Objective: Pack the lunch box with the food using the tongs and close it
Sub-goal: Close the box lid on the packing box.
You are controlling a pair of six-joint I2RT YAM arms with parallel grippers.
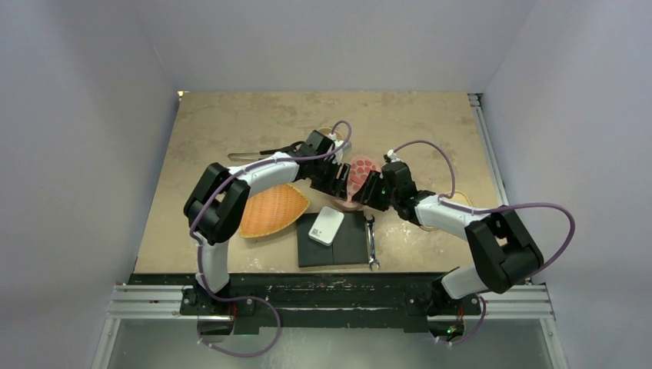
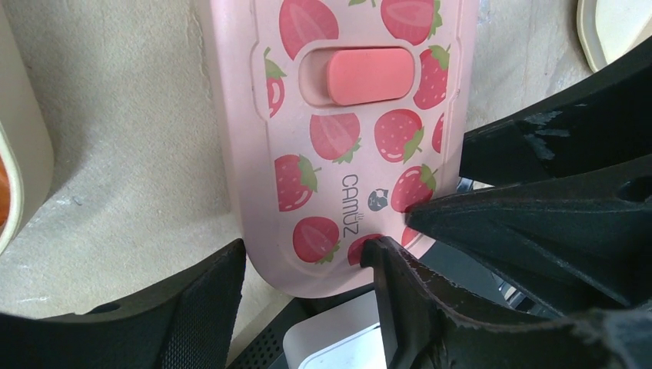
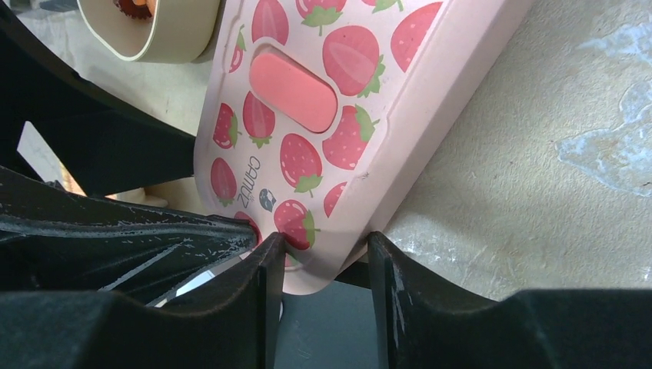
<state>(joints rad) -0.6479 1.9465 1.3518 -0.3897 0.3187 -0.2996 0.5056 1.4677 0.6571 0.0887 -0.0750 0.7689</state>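
Presumably lid-fitting: left gripper [image 2: 306,247] and right gripper [image 3: 324,240] straddle the strawberry lid [image 2: 346,146] at its end, clamp undeterminable; next, seat it on the lunch box [image 3: 177,42].

Tan tabletop [image 1: 415,123] here, pretty scuffed and blotchy all over. Near left: orange woven basket [image 1: 273,209], sitting flat on the surface. Just beside it, near the middle: black mat [image 1: 346,244] with a little white box [image 1: 326,224] on top. Silver wrench [image 1: 372,244] right up against the mat's right edge. Far left: slim dark tongs [image 1: 257,155], well apart from the mat and the basket. Around the middle: pink strawberry lid [image 1: 361,171], near end just short of the mat. Honestly can't tell whether it's flat on the tabletop or lifted. Cream tub [image 3: 165,38] just left of the lid, something orange inside.
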